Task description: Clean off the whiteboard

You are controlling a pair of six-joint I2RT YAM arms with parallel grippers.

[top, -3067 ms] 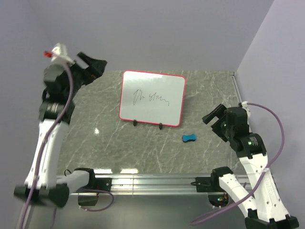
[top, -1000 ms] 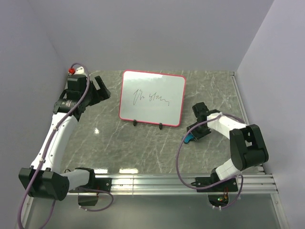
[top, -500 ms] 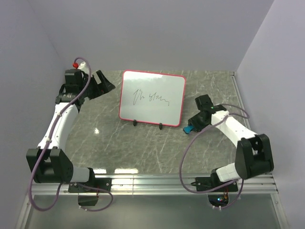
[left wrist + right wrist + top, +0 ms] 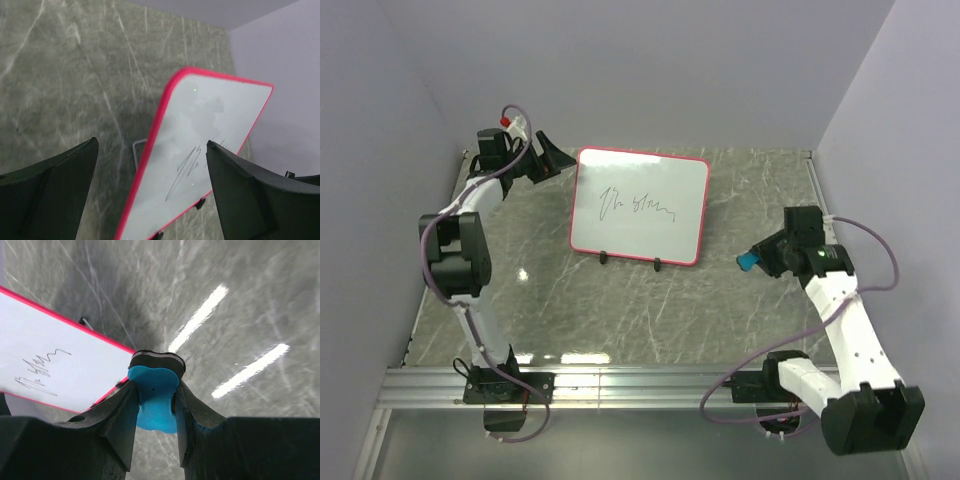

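Note:
The whiteboard stands tilted on two black clip feet at the back middle of the table, white with a pink-red rim and a black scribble. My left gripper hangs open just off its upper left corner. In the left wrist view the whiteboard lies ahead between the wide-spread fingers of the left gripper, untouched. My right gripper is off the table to the right of the board, shut on a small blue eraser. In the right wrist view the right gripper clamps the blue eraser, with the whiteboard at the left.
The grey marbled table is walled at the back and both sides. A metal rail runs along the near edge by the arm bases. A wire stand shows behind the board's left rim.
The right gripper has closed on the blue eraser, lifted it off the table and carried it to the right. The left gripper has swung back to the board's upper left corner, still open.

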